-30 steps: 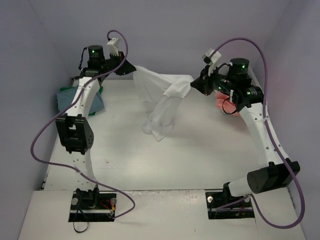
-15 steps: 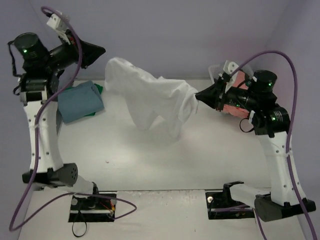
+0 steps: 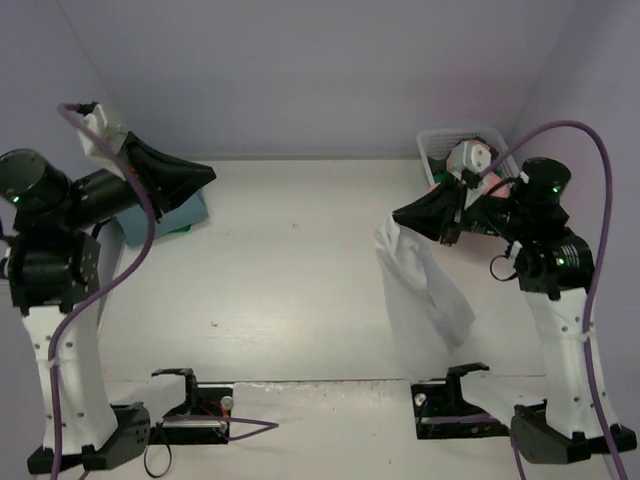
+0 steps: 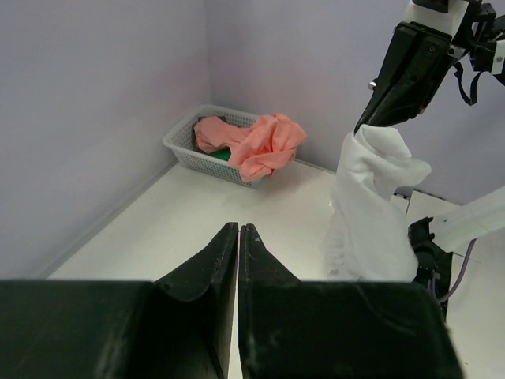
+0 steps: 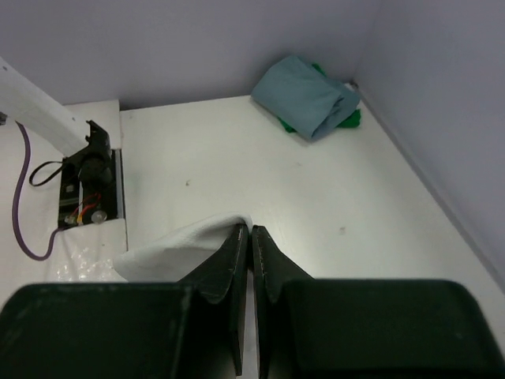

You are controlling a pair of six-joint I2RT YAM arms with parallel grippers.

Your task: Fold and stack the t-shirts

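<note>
Top external view: right gripper (image 3: 398, 215) clamped on white t-shirt (image 3: 425, 295) hanging over table (image 3: 280, 270) near right base; left gripper (image 3: 208, 176) fingers pressed together, empty, raised near folded light blue t-shirt (image 5: 304, 93); salmon t-shirt (image 4: 260, 140) in basket (image 4: 183, 146).

White mesh basket (image 4: 193, 151), far right corner, white table (image 3: 290, 290)

White t-shirt (image 3: 425, 290), salmon-pink t-shirt (image 4: 260, 142)

The white t-shirt (image 3: 425, 290) is hanging as soft, matt cloth, and the salmon t-shirt (image 4: 256, 142) is lying equally matt in a white plastic mesh basket (image 4: 197, 158). The tabletop (image 3: 290, 280) is looking smooth and faintly glossy, the left fingers (image 4: 201, 272) matt black plastic.
</note>
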